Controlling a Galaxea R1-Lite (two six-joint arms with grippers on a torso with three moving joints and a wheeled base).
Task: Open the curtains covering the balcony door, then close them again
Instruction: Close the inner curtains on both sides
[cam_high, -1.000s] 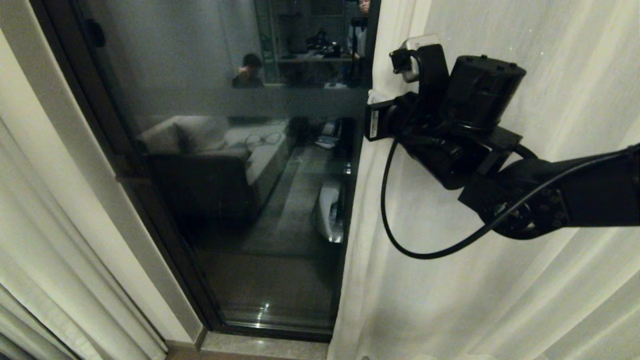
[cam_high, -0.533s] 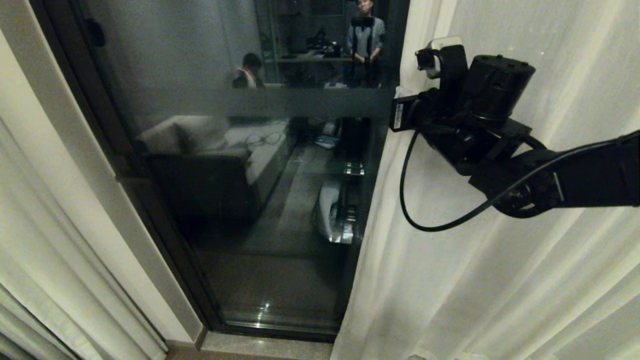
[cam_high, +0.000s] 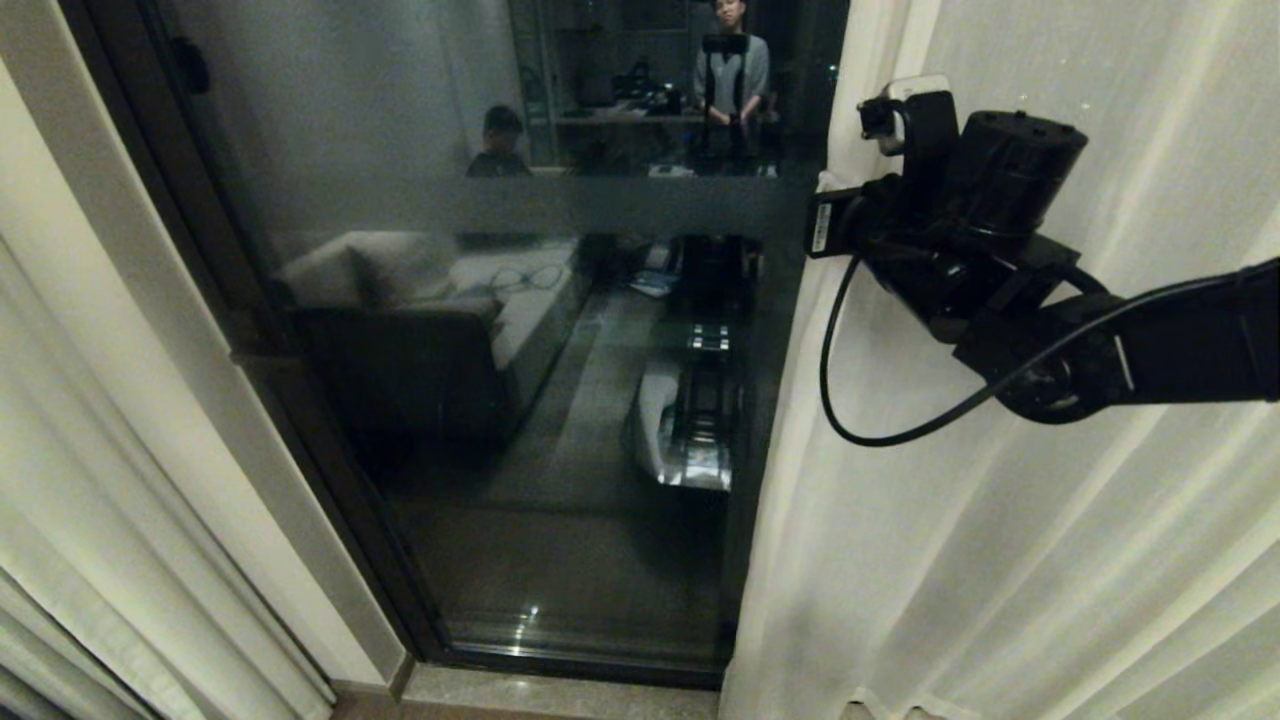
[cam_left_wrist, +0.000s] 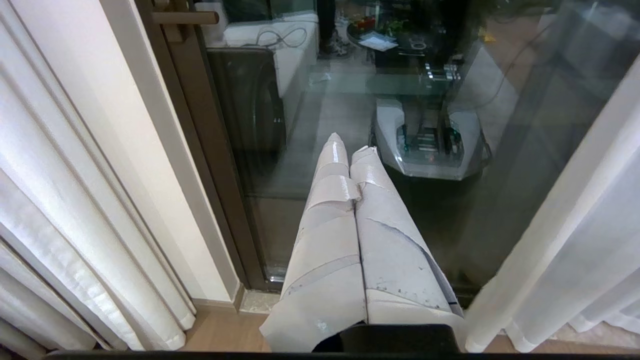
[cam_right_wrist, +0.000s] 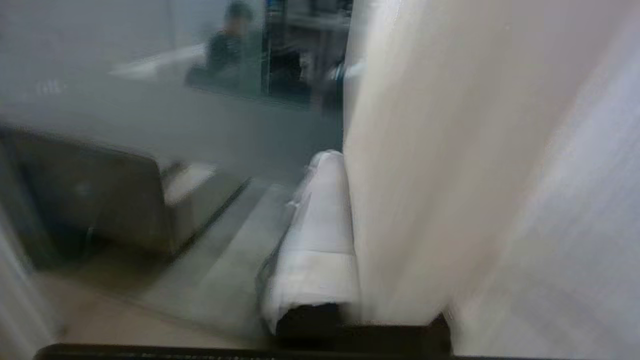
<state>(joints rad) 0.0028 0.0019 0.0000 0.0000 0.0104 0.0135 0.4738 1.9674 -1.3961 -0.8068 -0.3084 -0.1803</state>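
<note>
Nearest us, the left gripper (cam_left_wrist: 350, 150) hangs parked, its taped fingers pressed together and empty. Further out, we find the right gripper (cam_right_wrist: 345, 165) at the right curtain's (cam_high: 1000, 560) leading edge, one finger visible, fabric hiding the other; grip undetermined. Beyond, the balcony door (cam_high: 480, 380) glass stands exposed between both curtains.

Cream curtains (cam_high: 1000, 560) parted (pleated), dark balcony door (cam_high: 520, 400) exposed

A home's living room at night: floor-length curtains (cam_high: 1000, 560) hang beside a dark-framed glass balcony door (cam_high: 480, 400), whose pane reflects a sofa (cam_high: 400, 330) with pale cushions, shelving (cam_high: 620, 90) at the back, and two people (cam_high: 732, 70) indoors.
</note>
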